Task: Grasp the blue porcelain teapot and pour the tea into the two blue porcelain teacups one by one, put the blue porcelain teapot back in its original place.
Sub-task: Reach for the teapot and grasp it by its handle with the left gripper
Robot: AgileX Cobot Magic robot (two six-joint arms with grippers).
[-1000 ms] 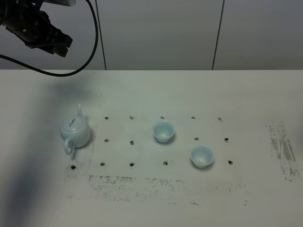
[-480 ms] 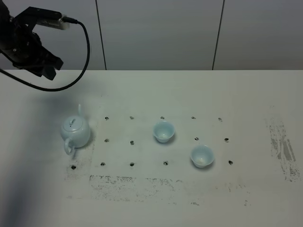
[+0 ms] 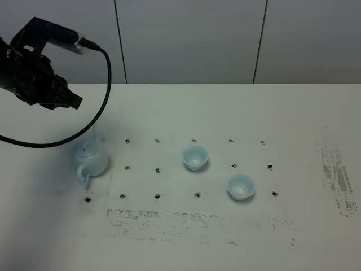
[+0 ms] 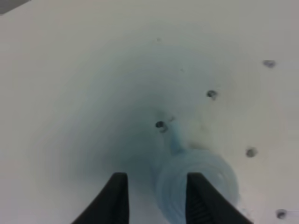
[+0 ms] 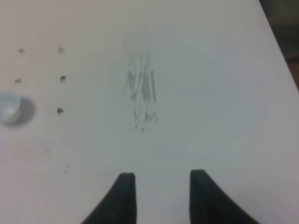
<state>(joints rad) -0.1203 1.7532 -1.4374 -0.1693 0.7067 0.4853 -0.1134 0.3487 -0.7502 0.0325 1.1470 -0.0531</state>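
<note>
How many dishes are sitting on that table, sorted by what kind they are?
Pale-blue teapot: 1
Pale-blue teacups: 2
Total: 3

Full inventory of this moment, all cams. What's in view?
teapot: one, pale blue, left part of the table, spout pointing away from the camera.
teacups: two, pale blue, upright; one mid-table, the other to its right and nearer the camera.
table: one, white.
dark dots: a grid, around the teapot and teacups.
scuffs: grey, largest patch near the table's right edge.
wall panels: grey, behind the table.
cable: one, black, looping off the left arm.
left gripper: black, open, in the air above the teapot.
right gripper: black, open, over bare table by the scuffs.
</note>
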